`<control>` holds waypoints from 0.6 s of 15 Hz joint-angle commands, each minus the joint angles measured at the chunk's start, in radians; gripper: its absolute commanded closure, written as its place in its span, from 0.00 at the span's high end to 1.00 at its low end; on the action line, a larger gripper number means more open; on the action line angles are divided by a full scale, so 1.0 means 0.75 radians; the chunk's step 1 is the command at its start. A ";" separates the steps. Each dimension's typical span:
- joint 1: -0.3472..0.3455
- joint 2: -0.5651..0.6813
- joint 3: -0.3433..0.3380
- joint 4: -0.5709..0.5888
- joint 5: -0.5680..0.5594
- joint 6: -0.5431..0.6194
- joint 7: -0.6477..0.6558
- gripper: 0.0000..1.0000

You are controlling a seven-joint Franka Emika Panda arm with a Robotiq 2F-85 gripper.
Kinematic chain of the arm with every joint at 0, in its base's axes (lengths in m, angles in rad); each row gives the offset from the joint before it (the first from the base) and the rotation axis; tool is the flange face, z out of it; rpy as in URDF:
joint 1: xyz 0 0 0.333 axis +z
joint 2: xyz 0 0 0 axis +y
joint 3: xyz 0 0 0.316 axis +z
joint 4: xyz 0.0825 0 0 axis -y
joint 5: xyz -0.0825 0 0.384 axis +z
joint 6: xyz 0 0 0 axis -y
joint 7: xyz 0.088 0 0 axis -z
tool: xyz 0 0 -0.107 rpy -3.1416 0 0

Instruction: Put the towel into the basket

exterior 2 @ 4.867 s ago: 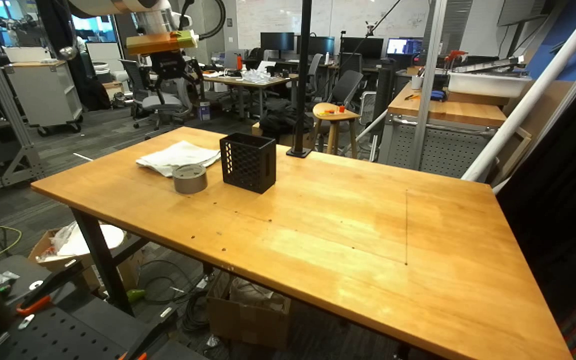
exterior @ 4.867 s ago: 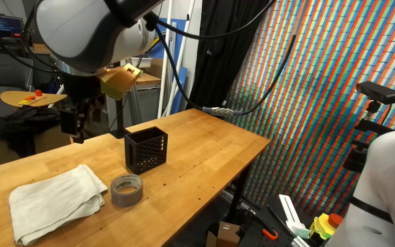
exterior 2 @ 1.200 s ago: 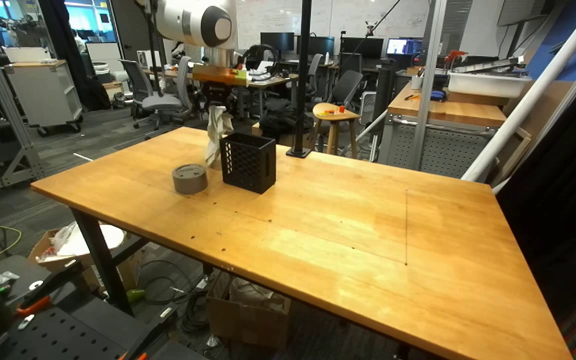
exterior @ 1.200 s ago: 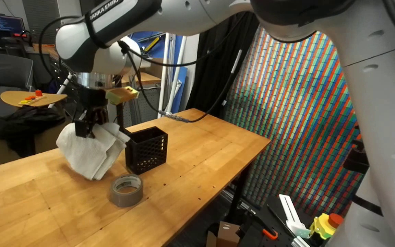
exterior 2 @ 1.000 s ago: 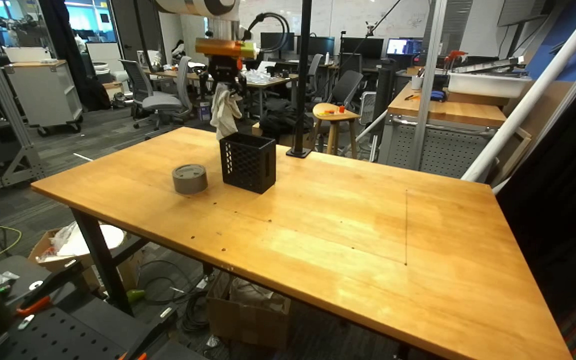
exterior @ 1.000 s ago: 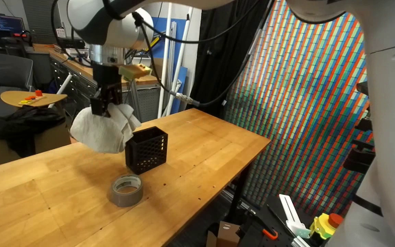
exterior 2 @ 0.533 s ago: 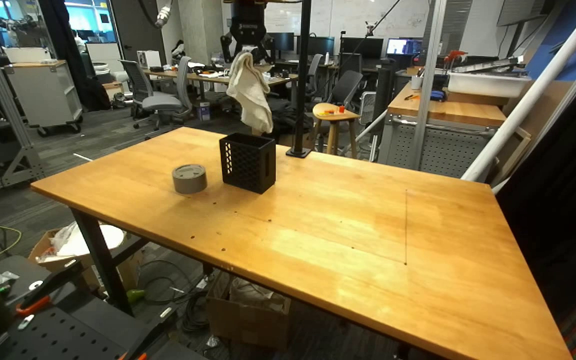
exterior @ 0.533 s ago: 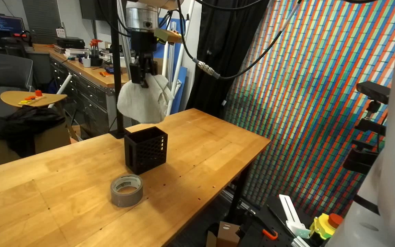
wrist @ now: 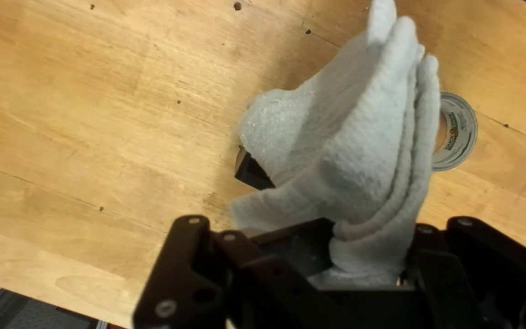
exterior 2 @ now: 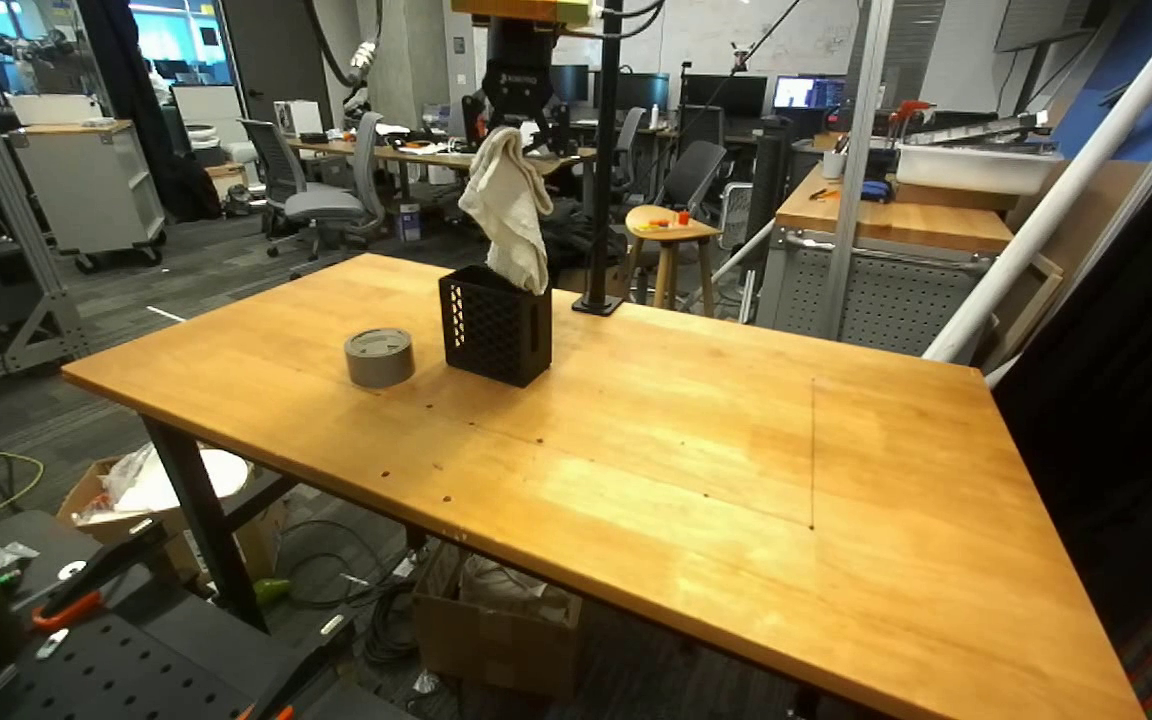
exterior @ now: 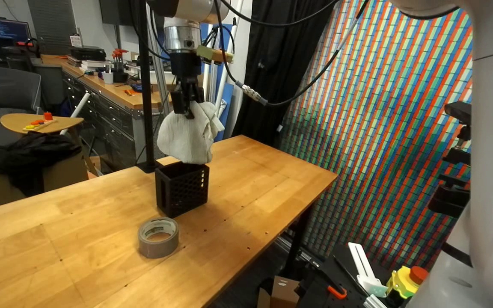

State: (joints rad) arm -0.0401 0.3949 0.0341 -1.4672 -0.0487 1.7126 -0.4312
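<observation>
Above the black rectangular lattice basket (exterior: 184, 192), my black two-finger gripper (exterior: 185, 109) is clamped on the off-white cloth towel (exterior: 186, 137), long axis downward, lower end at the basket's mouth

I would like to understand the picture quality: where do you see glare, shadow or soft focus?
In an exterior view, pale glare lies on the tabletop; in an exterior view, the basket is too dark inside for detail; in the wrist view, a soft shadow falls beside the towel, and the claw looks dark and slightly out of focus.
</observation>
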 commanded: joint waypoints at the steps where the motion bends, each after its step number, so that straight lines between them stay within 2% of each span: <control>1: -0.005 0.070 0.009 0.061 0.025 -0.028 0.023 0.01; 9: 0.008 0.127 0.034 -0.003 0.121 0.067 0.130 0.01</control>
State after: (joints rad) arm -0.0380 0.4852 0.0480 -1.4650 0.0095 1.7287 -0.3755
